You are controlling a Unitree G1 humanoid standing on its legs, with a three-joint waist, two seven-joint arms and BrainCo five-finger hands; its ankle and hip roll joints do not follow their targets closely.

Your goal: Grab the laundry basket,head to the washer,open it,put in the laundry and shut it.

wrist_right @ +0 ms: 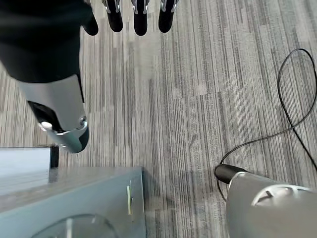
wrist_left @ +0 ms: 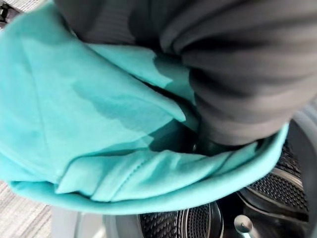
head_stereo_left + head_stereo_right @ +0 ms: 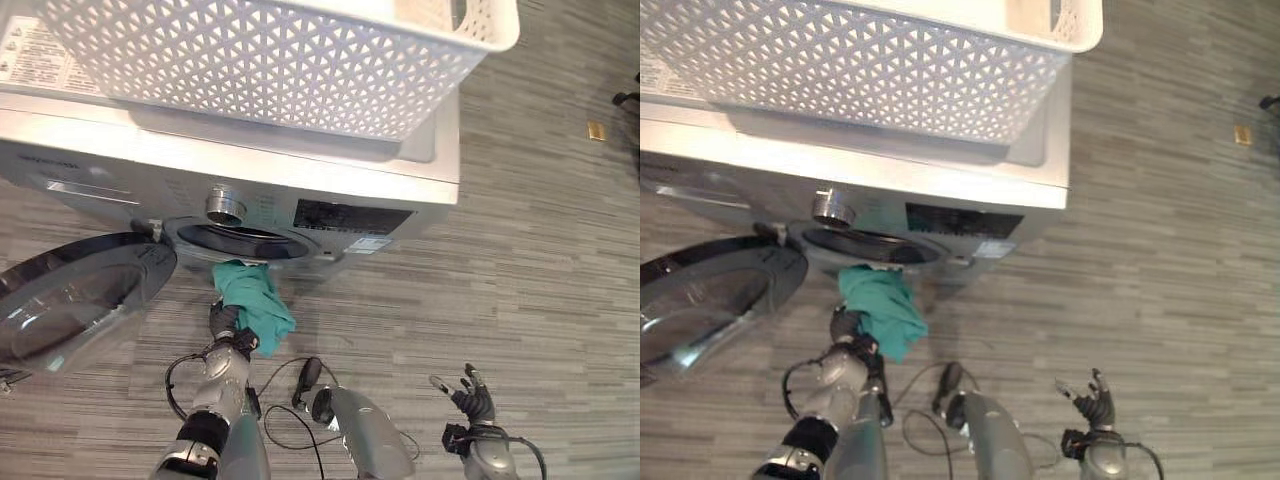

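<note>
I am holding the teal garment (image 3: 255, 298) at the washer (image 3: 300, 190) drum opening (image 3: 240, 243), its door (image 3: 80, 300) open at 9 o'clock. Left hand (image 3: 228, 325): fingers buried in cloth, gripping it. Right hand (image 3: 468, 392) is hanging at 5 o'clock, fingers apart. Risk: trailing fabric snagging the rim. The laundry basket (image 3: 290, 60) is resting on top of the washer.

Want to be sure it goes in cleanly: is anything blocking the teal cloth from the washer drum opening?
Nothing visible. The door is swung open to the left, and the left robot hand holds the teal cloth right at the drum opening.
</note>
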